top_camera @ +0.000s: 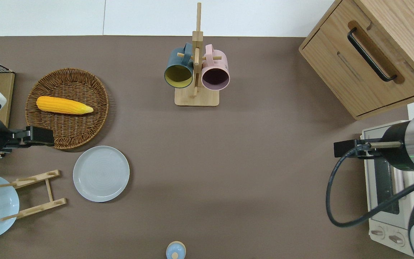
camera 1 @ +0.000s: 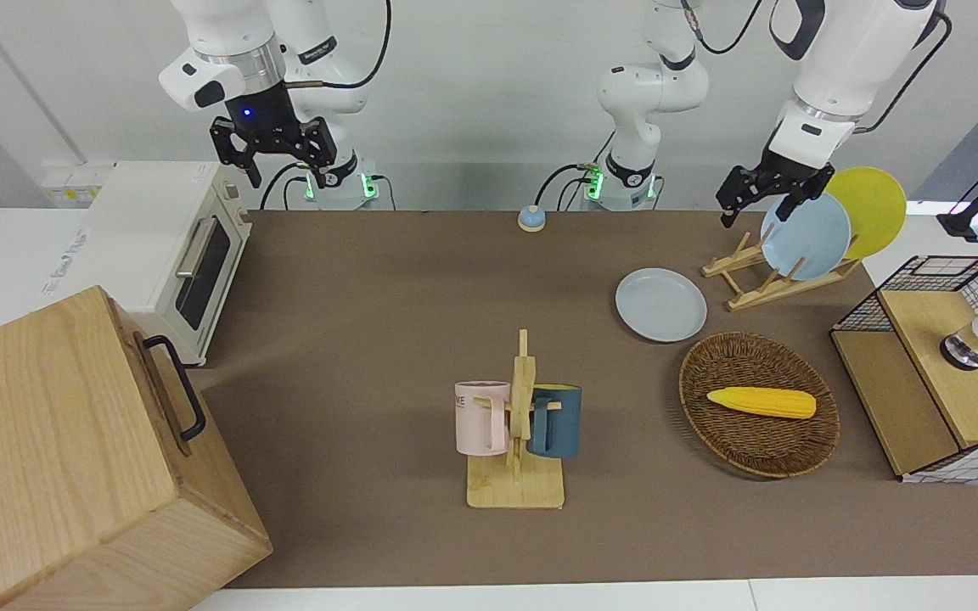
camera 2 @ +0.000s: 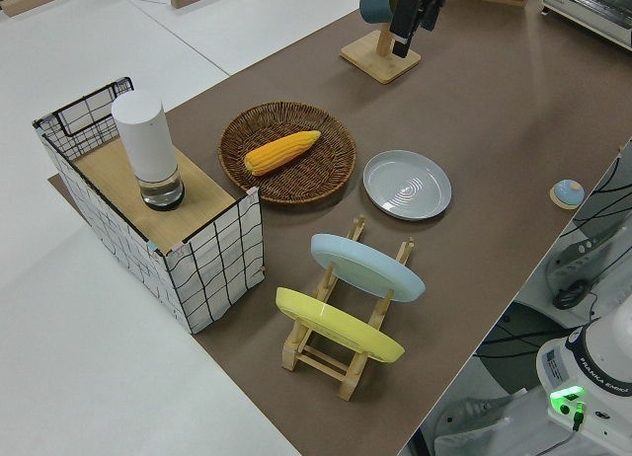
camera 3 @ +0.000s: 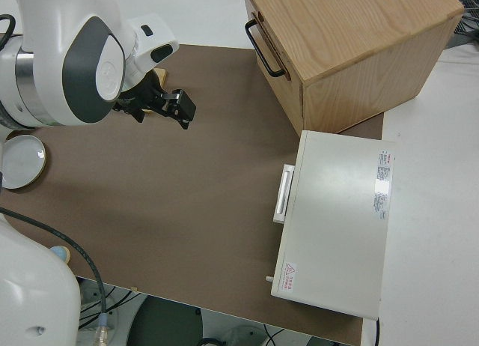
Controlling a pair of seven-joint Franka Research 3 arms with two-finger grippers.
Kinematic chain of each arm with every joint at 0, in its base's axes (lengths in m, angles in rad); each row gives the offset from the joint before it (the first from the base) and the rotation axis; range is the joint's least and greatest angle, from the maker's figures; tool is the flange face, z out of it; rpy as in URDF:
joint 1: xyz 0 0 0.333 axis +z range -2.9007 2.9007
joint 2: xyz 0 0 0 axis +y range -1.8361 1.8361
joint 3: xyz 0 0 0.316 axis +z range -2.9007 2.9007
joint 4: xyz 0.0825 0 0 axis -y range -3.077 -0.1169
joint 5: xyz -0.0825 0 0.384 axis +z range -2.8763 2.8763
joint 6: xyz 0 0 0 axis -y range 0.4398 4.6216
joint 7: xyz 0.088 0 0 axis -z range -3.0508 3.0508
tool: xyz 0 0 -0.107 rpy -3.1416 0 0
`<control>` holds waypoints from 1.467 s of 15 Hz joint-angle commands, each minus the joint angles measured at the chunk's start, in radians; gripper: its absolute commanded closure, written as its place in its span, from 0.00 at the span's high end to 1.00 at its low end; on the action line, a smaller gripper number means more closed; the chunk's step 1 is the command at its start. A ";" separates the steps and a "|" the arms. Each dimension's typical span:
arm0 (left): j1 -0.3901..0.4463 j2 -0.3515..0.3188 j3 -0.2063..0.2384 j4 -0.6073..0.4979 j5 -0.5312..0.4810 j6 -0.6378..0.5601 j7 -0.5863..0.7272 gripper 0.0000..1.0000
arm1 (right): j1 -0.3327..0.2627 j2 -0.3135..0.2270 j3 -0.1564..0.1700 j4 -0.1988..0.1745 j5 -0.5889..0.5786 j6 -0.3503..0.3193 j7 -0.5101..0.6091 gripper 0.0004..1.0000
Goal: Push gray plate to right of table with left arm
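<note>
Toward the left arm's end of the brown matte surface (top_camera: pixel 228 172), the round, pale gray-blue plate (top_camera: pixel 101 173) lies flat, face up, its low raised rim unbroken and faint concentric rings showing in its well. Being round, it has no long axis and points no way. Seen from overhead, the woven wicker basket (top_camera: pixel 95 86) sits at the plate's 11 o'clock, just beside it, and holds one yellow corn cob (top_camera: pixel 64 105). The wooden plate rack (top_camera: pixel 34 196) stands at the plate's 9 o'clock, carrying one sky-blue plate (camera 1: pixel 805 236) and one yellow plate (camera 1: pixel 871 208), both on edge. That makes three plates in all. The left arm's black two-fingered tool (camera 1: pixel 762 199) hangs over the basket's edge by the rack, its fingers spread and empty. At the plate's 1 o'clock, well apart, one wooden mug stand (top_camera: pixel 197 97) bears two mugs, one dark teal (top_camera: pixel 178 70) and one pink (top_camera: pixel 215 72). The right arm is parked, its tool (camera 1: pixel 272 157) open and empty.
</note>
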 commanded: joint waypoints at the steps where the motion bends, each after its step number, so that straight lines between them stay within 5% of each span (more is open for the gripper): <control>1: 0.013 0.009 -0.008 0.027 0.013 0.000 0.003 0.99 | -0.024 -0.027 0.014 -0.027 0.021 -0.001 0.010 1.00; 22: 0.019 -0.011 -0.036 -0.045 0.012 0.023 0.005 0.99 | -0.024 -0.027 0.014 -0.027 0.021 0.000 0.012 1.00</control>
